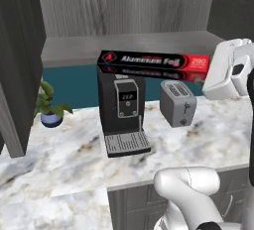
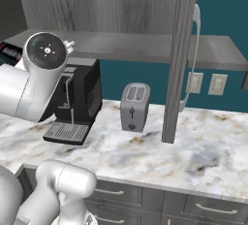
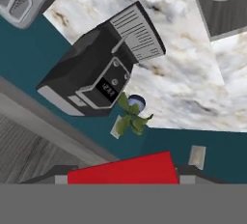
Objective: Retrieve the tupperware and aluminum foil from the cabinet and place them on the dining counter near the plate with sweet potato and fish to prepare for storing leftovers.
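Left base view, marble worktop, coffee machine, toaster

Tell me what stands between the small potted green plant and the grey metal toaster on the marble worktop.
In the left base view, the black coffee machine stands between the small potted green plant and the grey metal toaster on the marble worktop.
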